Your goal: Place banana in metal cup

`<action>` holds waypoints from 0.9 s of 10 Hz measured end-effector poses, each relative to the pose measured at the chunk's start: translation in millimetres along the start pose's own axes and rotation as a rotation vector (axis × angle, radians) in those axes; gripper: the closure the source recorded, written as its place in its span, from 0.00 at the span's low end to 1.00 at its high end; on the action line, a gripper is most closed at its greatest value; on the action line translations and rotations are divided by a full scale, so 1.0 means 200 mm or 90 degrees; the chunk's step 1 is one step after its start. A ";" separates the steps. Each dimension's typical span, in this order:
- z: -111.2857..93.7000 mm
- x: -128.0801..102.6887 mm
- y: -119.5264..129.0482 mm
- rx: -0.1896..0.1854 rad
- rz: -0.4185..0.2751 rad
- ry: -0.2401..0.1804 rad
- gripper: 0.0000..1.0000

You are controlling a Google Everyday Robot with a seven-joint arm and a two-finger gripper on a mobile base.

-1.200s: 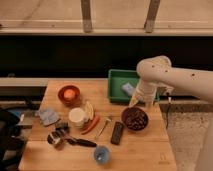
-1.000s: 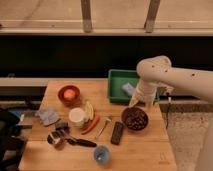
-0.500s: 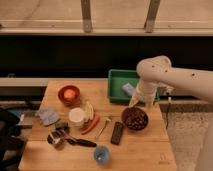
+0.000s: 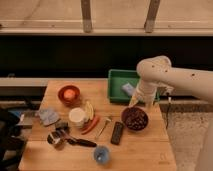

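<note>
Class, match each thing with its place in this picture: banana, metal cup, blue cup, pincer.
1 banana
2 metal cup
3 blue cup
4 pincer

A between the green tray and the dark bowl
B middle of the table, at its front edge
C right beside the white cup
D front left of the table

Pairs: 1-C, 2-D, 3-B, 4-A

The banana (image 4: 89, 110) is pale yellow, the metal cup (image 4: 54, 139) silver, the pale claw (image 4: 141, 103) over a dark-brown bowl (image 4: 125, 116).

Dim warm light (brighter above), soft blur
</note>
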 end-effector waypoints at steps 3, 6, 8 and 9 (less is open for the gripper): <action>0.00 0.00 0.00 0.000 0.000 0.000 0.36; 0.00 0.00 0.00 -0.001 -0.002 0.001 0.36; 0.00 0.00 0.00 -0.003 -0.008 0.000 0.36; 0.00 -0.01 0.01 -0.008 -0.013 -0.002 0.36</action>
